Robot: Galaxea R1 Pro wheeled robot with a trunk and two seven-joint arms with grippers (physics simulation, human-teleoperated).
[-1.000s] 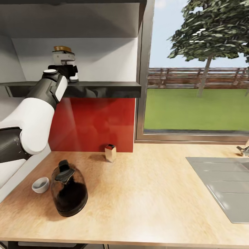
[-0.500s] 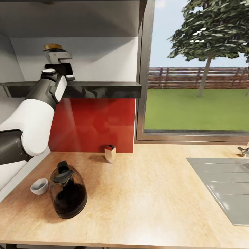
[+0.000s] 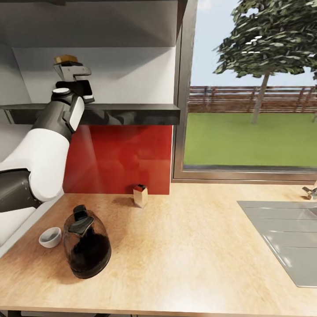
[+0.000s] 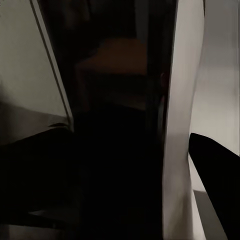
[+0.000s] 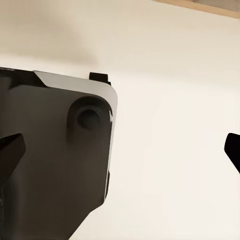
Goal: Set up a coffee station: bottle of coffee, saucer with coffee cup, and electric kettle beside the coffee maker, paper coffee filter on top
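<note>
My left arm reaches up above the kitchen shelf, and my left gripper is shut on the bottle of coffee, whose yellow-brown lid shows over the fingers. In the left wrist view the dark jar sits close between the fingers. The electric kettle stands on the kitchen countertop at the front left, with a small white cup beside it. My right gripper is open over a pale floor, with nothing between its fingers.
A small shaker with a black top stands by the red backsplash. A grey sink with a tap takes up the counter's right end. A large window rises behind it. A dark robot part shows below my right gripper.
My left gripper has carried the bottle of coffee a little up and to the left over the shelf. The head view has shifted slightly.
</note>
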